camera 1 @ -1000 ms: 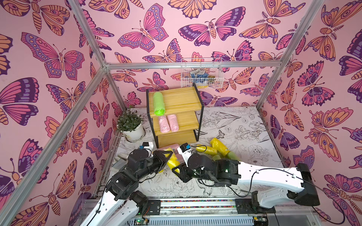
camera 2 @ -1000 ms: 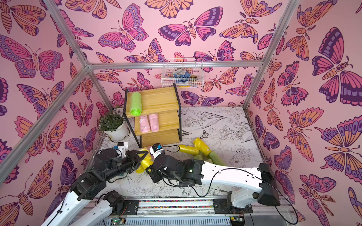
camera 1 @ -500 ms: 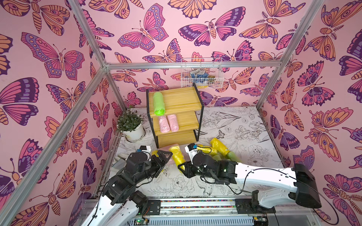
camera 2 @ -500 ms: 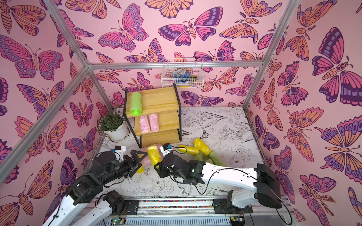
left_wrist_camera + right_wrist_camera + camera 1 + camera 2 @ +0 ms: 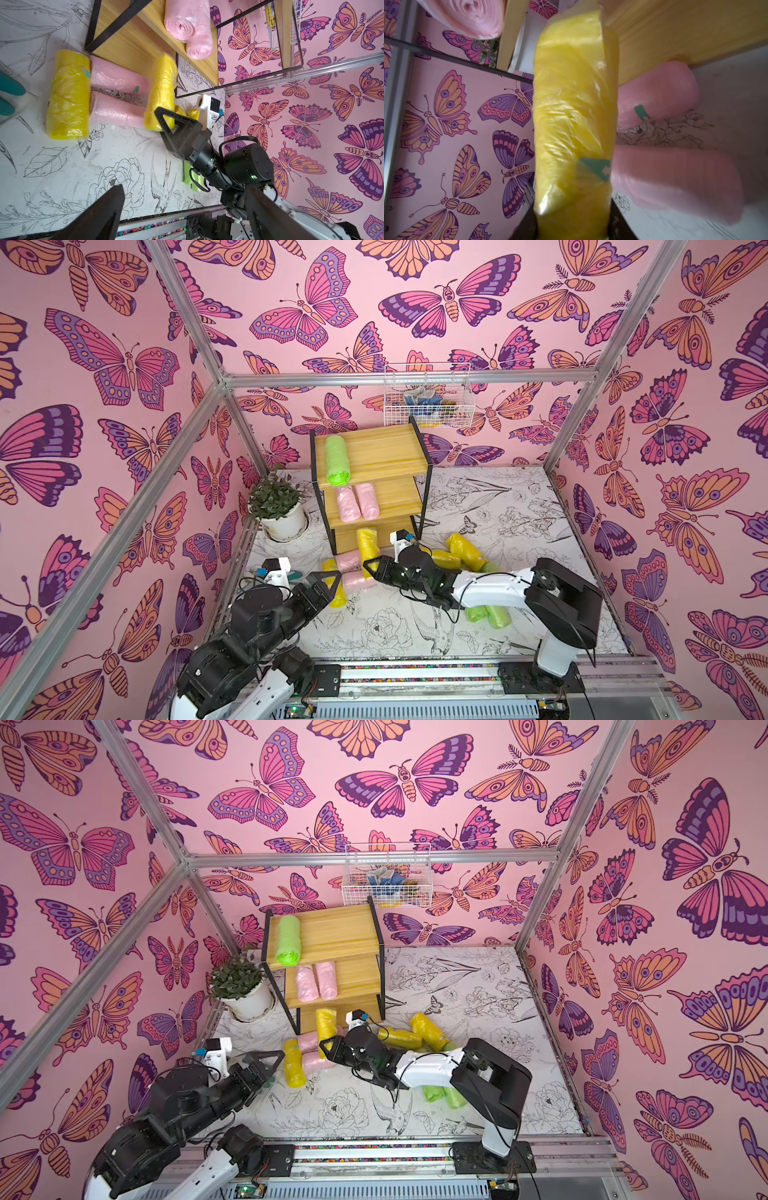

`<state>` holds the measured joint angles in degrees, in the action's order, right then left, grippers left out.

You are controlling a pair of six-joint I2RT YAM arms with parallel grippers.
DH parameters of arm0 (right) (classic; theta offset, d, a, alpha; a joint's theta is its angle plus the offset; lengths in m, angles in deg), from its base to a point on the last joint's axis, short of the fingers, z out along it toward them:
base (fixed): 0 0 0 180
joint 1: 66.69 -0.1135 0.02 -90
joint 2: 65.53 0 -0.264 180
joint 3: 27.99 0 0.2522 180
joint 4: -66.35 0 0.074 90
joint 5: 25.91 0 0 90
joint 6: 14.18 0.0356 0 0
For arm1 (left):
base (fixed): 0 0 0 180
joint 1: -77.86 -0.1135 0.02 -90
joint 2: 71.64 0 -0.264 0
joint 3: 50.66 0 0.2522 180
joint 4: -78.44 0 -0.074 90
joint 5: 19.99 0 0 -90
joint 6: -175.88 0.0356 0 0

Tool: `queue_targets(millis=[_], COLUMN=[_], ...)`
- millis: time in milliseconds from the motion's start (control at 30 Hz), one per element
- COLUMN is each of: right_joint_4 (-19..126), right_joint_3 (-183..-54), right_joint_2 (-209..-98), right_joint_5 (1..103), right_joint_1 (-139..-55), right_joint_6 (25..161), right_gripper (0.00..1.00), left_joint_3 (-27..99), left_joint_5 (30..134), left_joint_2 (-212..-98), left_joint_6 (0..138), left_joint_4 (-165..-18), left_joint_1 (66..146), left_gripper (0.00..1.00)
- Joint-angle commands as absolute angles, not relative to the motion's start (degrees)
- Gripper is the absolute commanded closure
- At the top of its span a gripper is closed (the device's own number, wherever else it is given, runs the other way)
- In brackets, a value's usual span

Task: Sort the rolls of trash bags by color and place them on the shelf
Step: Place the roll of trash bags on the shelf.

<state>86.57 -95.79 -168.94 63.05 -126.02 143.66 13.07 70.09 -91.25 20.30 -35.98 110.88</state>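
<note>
Right now the right gripper [image 5: 166, 119] is clamped on the near end of a yellow roll [image 5: 367, 542]. The right wrist view shows that roll [image 5: 573, 124] squeezed btwn both fingers, teal label toward the cam. Its far end reaches the front of the lowest board of the shelf [image 5: 386, 448]; can't tell whether it rests on the wood.

The left gripper [image 5: 324, 583] is spread wide w/ nothing btwn its fingers [image 5: 108, 207]. It hovers near a second yellow roll [image 5: 337, 598] lying on the table [image 5: 395, 626]. Two pink rolls [image 5: 118, 76] lie side by side on the table btwn the 2 yellow ones.

On the shelf, one green roll [image 5: 337, 459] sits on the top tier at the left, and a pink pair [image 5: 357, 502] lies side by side on the middle tier. Right of the shelf, more yellow rolls [image 5: 463, 549] lie in a loose heap, and green rolls [image 5: 486, 614] poke out from under the right arm.

A potted plant [image 5: 276, 506] stands left of the shelf. A white wire basket [image 5: 428, 402] hangs on the back wall above it.
</note>
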Motion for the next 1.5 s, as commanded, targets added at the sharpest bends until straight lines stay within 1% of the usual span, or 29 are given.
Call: queue_targets(millis=[0,400,567,833,1167,1267,1400,1467], right_joint_4=[99.5,113.2,111.6,114.0,111.1,109.3,105.0,101.8], right_joint_3=[-99.1,-110.4,-113.1,-115.5,-121.4,-122.2,-122.8,-122.8], right_joint_2=[-171.7,-188.6,-190.3,-194.0,-199.4,-200.4,-200.7,-200.6], right_joint_5=[61.5,59.6,58.9,58.2,55.2,54.0,52.8,52.8], right_joint_1=[-124.3,-121.4,-120.4,-118.8,-117.2,-116.9,-117.0,-116.9], right_joint_6=[148.1,158.0,157.6,160.3,160.0,159.7,159.1,159.7], right_gripper=[1.0,1.0,1.0,1.0,1.0,0.98,0.84,0.81], left_joint_3=[14.8,17.0,17.4,17.2,17.4,17.1,16.7,16.5], left_joint_5=[68.1,64.7,64.2,63.7,63.1,63.2,63.2,63.0], left_joint_2=[-90.7,-87.7,-88.0,-89.0,-90.0,-90.3,-90.7,-91.0], left_joint_6=[24.5,28.2,29.2,30.2,30.9,30.9,30.7,30.5], left_joint_4=[-33.9,-31.2,-30.8,-30.8,-30.8,-30.8,-30.8,-30.9], left_joint_1=[111.0,111.0,111.0,111.0,111.0,111.0,111.0,111.0], left_gripper=[0.04,0.03,0.03,0.03,0.03,0.03,0.02,0.02])
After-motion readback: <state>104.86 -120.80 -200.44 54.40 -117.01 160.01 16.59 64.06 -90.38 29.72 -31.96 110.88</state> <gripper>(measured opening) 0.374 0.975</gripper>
